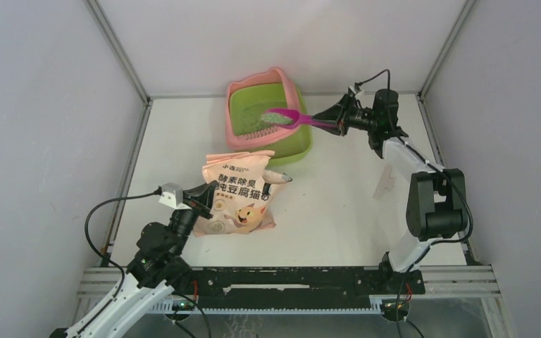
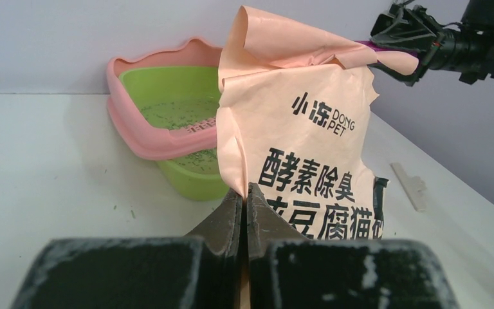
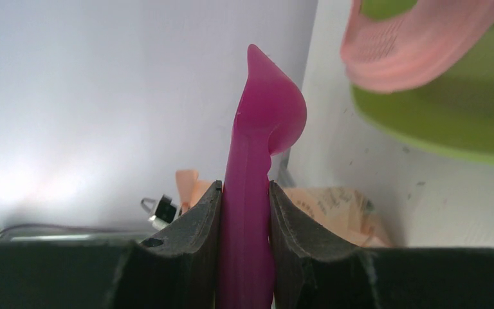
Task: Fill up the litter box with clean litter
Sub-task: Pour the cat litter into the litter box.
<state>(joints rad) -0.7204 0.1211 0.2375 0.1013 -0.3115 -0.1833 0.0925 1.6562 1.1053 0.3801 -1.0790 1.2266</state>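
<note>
Upper centre of the overhead view: litter box, pink rim and green basin, on the counter near the far wall. Strewn over the basin floor as greyish specks: litter, with a few stray grains on the counter just beside the box. Reaching over the basin from the right: magenta scoop, handle clamped between the right jaws. Centre of frame, just below the box: peach printed bag, top crumpled. Pinching the bag's left edge, around the middle: left jaws, pressed together.
</note>
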